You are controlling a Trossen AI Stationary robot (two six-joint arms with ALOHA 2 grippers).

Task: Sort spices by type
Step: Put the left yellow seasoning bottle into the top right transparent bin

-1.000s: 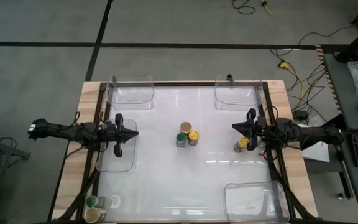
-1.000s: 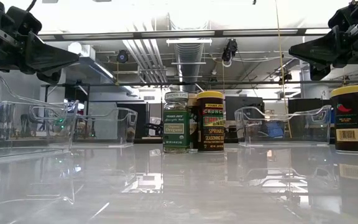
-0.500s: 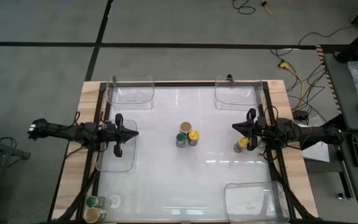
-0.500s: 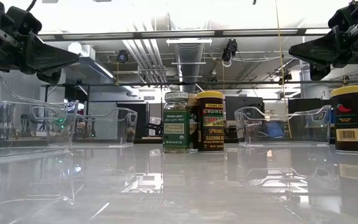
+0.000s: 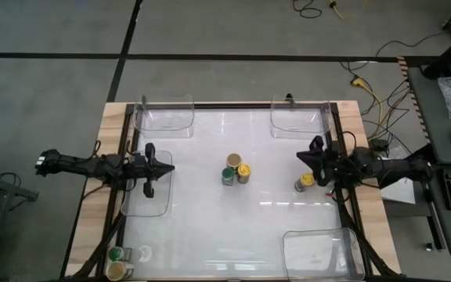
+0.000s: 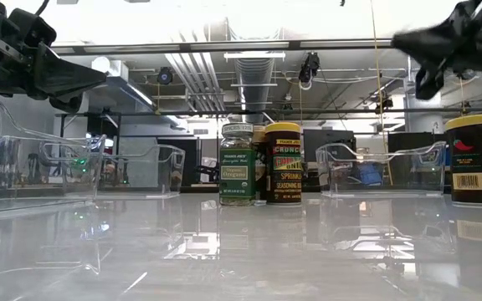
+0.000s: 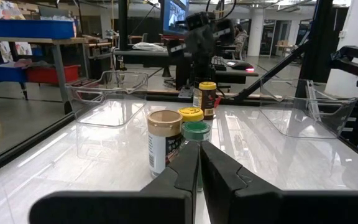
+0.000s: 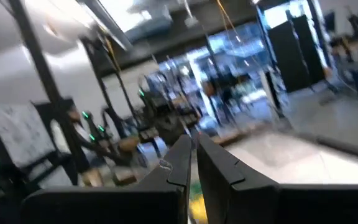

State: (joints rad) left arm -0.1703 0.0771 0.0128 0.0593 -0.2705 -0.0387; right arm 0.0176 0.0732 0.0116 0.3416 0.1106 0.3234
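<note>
Three spice jars stand together at the table's middle, with a tan-brown lid (image 5: 233,160), a yellow lid (image 5: 244,169) and a green lid (image 5: 227,174). A fourth jar with a yellow lid (image 5: 305,182) stands by the right edge. Two more jars, one green-lidded (image 5: 116,254) and one tan-lidded (image 5: 117,271), stand at the near left corner. My left gripper (image 5: 171,166) hovers shut at the left edge, level, pointing at the middle jars (image 7: 165,140). My right gripper (image 5: 300,155) hovers shut at the right edge, above the lone yellow-lidded jar (image 6: 470,159), its tip (image 6: 396,39) tilted upward.
Clear plastic bins stand on the table at the far left (image 5: 165,116), far right (image 5: 297,117), left side under my left gripper (image 5: 146,196) and near right (image 5: 319,252). The glossy white table (image 5: 210,227) lies between them.
My right gripper has tipped its fingers upward, rolled about its own axis and risen slightly, staying shut above the lone yellow-lidded jar. The jars have kept their places.
</note>
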